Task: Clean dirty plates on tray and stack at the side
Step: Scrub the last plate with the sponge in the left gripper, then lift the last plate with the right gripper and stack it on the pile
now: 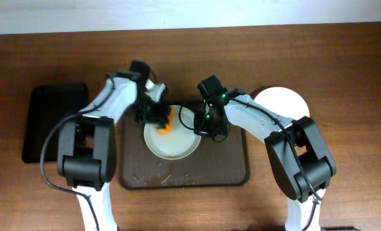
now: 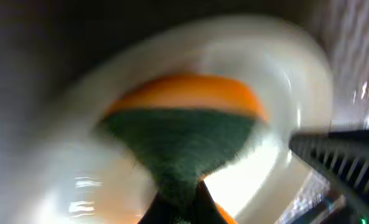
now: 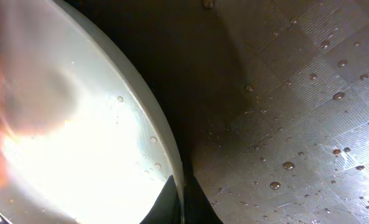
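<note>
On the brown tray (image 1: 232, 172) at frame centre, the plate (image 1: 177, 145) lies between our grippers: the right gripper (image 1: 203, 126) pinches its right rim, while the left gripper (image 1: 158, 120), clamped on a sponge (image 2: 184, 140), presses its upper-left face.

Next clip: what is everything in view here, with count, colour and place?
plate on tray: one, pale, middle of the brown tray
side plate: at least one, white, on the table right of the tray, partly behind the right arm
brown tray: one, dark brown, table centre, wet with drops
black tray: one, black, left end of the table
sponge: one, orange with green face, on the plate
table: one, brown wood
left tool: shut on the sponge
right tool: pinching the plate's rim
</note>
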